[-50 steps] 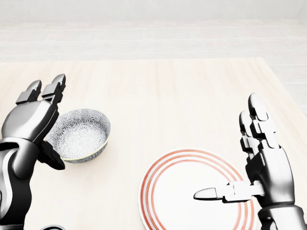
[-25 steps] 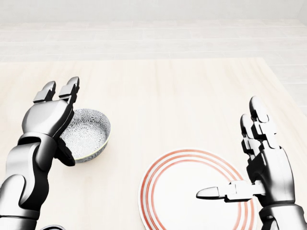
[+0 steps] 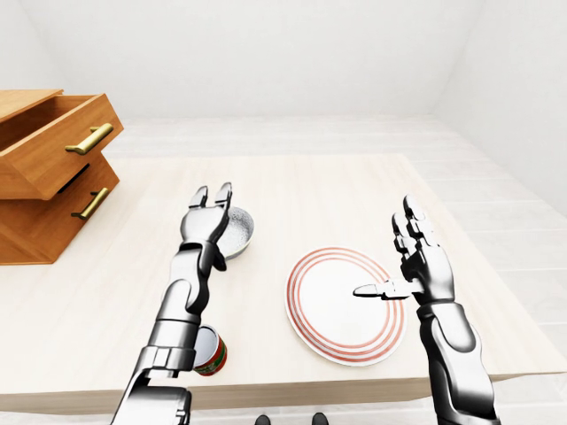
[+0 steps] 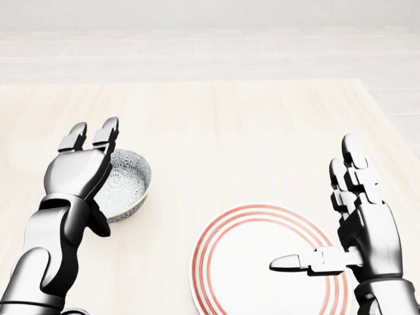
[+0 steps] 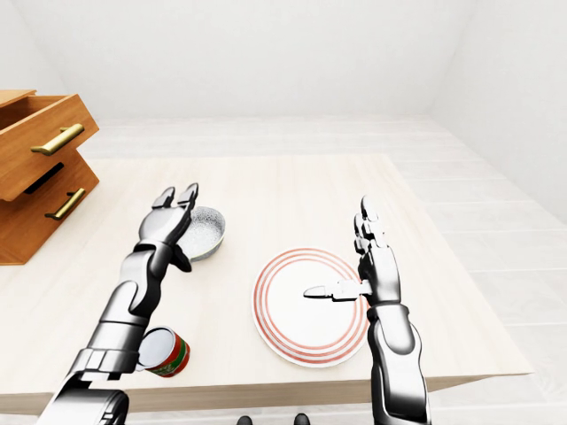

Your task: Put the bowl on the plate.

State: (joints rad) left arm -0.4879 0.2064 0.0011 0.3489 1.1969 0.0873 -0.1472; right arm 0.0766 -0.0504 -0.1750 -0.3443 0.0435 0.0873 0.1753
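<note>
A patterned grey-and-white bowl (image 4: 131, 184) stands upright on the pale wooden table, left of centre in the head view. My left hand (image 4: 88, 161) is open, its fingers raised over the bowl's left rim and its thumb low beside the bowl; it hides the bowl's left part. The white plate (image 4: 239, 262) with red rings lies flat at the lower right, apart from the bowl. My right hand (image 4: 321, 216) hovers open over the plate's right side, fingers up and thumb pointing left, holding nothing.
A red can (image 5: 165, 351) with a white top stands near the table's lower edge, beside my left forearm. At the far left is a wooden chest (image 3: 49, 168) with its top drawer pulled out. The table's lower edge (image 3: 354, 379) runs just below the plate.
My left hand has moved right and down the view, from beside the bowl to over its left part. The right hand, bowl and plate have barely shifted.
</note>
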